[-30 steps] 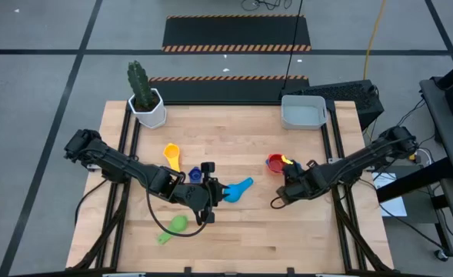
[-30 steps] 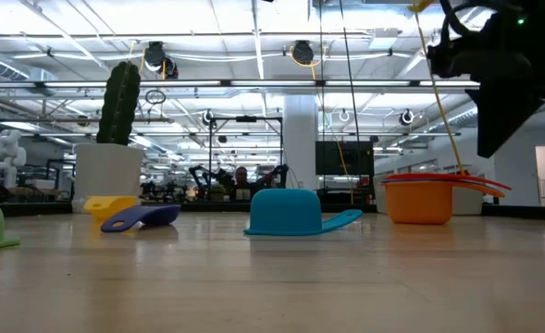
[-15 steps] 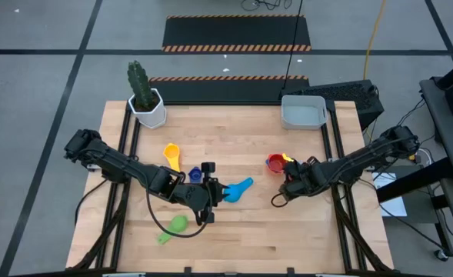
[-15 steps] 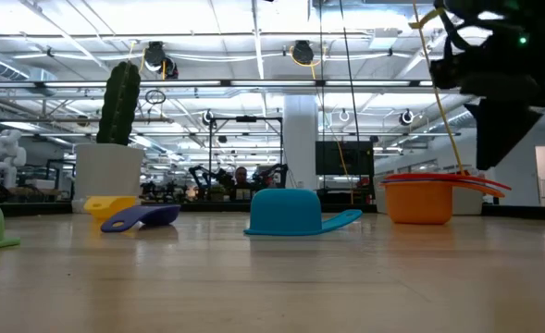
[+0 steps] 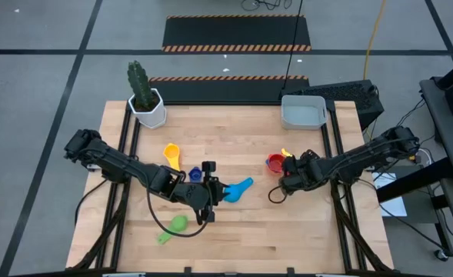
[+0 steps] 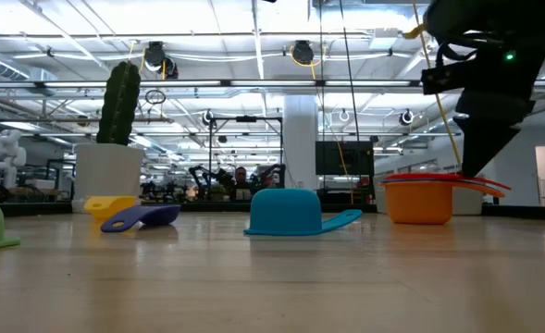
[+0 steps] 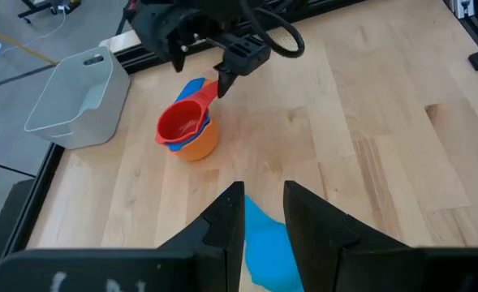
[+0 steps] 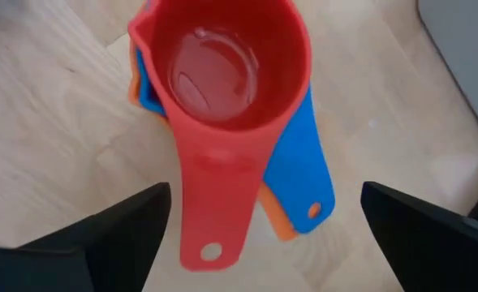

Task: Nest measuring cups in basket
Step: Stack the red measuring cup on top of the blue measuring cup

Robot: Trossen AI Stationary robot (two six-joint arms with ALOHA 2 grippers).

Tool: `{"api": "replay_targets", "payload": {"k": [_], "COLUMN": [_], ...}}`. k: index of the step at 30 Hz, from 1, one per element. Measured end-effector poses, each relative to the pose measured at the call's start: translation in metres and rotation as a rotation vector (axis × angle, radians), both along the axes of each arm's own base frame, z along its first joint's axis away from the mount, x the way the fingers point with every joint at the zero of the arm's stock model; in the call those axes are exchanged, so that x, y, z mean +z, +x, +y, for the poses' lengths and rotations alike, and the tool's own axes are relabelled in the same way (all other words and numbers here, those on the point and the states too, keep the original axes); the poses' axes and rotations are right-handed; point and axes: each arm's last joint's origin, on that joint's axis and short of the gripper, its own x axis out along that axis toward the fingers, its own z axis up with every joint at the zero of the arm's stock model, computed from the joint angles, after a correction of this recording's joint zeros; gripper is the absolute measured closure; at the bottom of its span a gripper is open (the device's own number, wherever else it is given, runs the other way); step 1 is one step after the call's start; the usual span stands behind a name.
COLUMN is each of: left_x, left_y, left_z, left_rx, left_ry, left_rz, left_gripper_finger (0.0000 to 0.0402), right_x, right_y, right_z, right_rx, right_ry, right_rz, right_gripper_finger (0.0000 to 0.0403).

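Showing bright, even illumination throughout, coming from rows of ceiling strip lights (image 6: 253, 35) appearing in the low view. Casting only soft, short shadows on the wooden table (image 5: 234, 231) beneath both arms in the high view. Silhouetting the right arm as a dark shape in the low view, against the bright room behind. Blurring the near tabletop in that view. Producing a pale sheen inside the red cup (image 8: 222, 61) in the right wrist view, with the dark fingers (image 8: 101, 239) there lying out of focus. Rendering the left wrist view sharply, without glare.
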Motion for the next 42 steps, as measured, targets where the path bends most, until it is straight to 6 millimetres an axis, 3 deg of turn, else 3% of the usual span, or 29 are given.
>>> {"api": "replay_targets", "payload": {"k": [6, 14, 20, 28, 42], "left_x": [0.0, -0.001, -0.001, -0.001, -0.001], "left_y": [0.0, 0.0, 0.0, 0.001, 0.001], "left_z": [0.001, 0.001, 0.003, 0.005, 0.005], "left_rx": [0.001, 0.001, 0.004, 0.006, 0.002], "left_ry": [0.003, 0.008, 0.011, 0.017, 0.024], "left_rz": [0.001, 0.013, 0.014, 0.016, 0.017], "left_gripper_finger": [0.0311, 0.0311, 0.0311, 0.0311, 0.0311], "right_x": [-0.007, -0.021, -0.021, -0.021, -0.021], "right_y": [0.008, 0.003, 0.005, 0.007, 0.009], "right_z": [-0.013, -0.032, -0.032, -0.026, -0.027], "right_rx": [0.075, 0.096, 0.123, 0.107, 0.197], "right_ry": [0.102, 0.14, 0.154, 0.332, 0.283], "right_rz": [0.007, 0.06, 0.057, 0.016, 0.028], "right_gripper_finger": [0.0009, 0.0009, 0.0009, 0.0009, 0.0011]}}
